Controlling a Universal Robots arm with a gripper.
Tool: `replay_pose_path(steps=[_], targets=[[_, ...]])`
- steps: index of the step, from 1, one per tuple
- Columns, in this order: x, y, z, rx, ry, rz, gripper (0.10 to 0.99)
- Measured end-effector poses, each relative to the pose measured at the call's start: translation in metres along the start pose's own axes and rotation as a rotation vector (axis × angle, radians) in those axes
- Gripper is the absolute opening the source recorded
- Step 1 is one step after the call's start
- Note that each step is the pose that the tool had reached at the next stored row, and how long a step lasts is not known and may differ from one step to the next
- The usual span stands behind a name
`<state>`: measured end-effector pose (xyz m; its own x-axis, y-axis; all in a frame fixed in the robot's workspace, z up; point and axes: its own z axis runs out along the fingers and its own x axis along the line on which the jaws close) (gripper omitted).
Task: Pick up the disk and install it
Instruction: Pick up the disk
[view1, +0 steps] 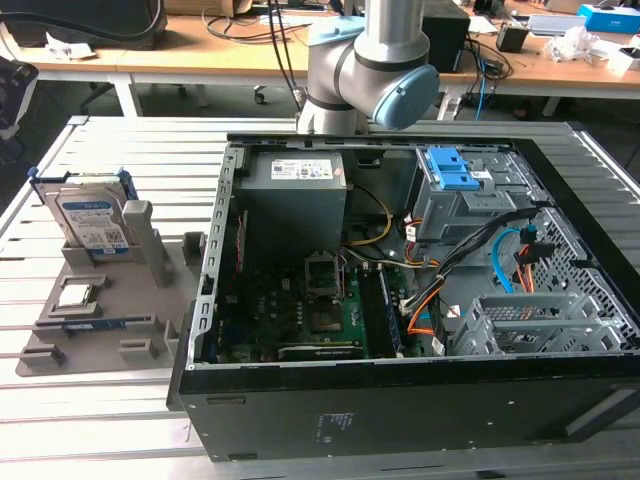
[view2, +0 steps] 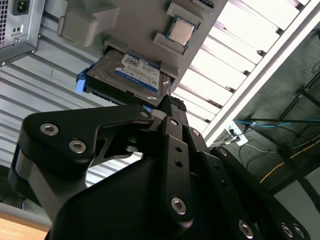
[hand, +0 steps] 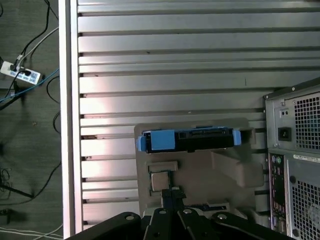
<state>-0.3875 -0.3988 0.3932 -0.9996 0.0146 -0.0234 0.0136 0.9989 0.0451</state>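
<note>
Silver in its blue bracket, the disk (view1: 92, 215) stands upright in a grey holder (view1: 120, 285) at the exterior view's left, beside the open computer case (view1: 400, 400); the arm (view1: 365, 65) rises at top centre. In the second wrist view, the gripper (view2: 171, 102) has its fingers clenched on nothing, pointing at the disk. In the first wrist view, the disk sits edge-on in the holder, apart from the fingertips.
</note>
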Motion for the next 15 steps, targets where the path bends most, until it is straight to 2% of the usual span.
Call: replay_pose_path(steps=[6, 9, 10, 12, 15], targets=[[0.0000, 0.0000, -0.0001, -0.002, 0.0039, -0.084, 0.106], [0.0000, 0.0000, -0.0001, -0.003, 0.0065, -0.142, 0.106], [0.0000, 0.0000, 0.0000, -0.004, 0.0086, -0.189, 0.106], [-0.0001, 0.0000, -0.0001, -0.006, 0.0110, -0.242, 0.106], [0.0000, 0.0000, 0.0000, -0.006, 0.0125, -0.276, 0.106]])
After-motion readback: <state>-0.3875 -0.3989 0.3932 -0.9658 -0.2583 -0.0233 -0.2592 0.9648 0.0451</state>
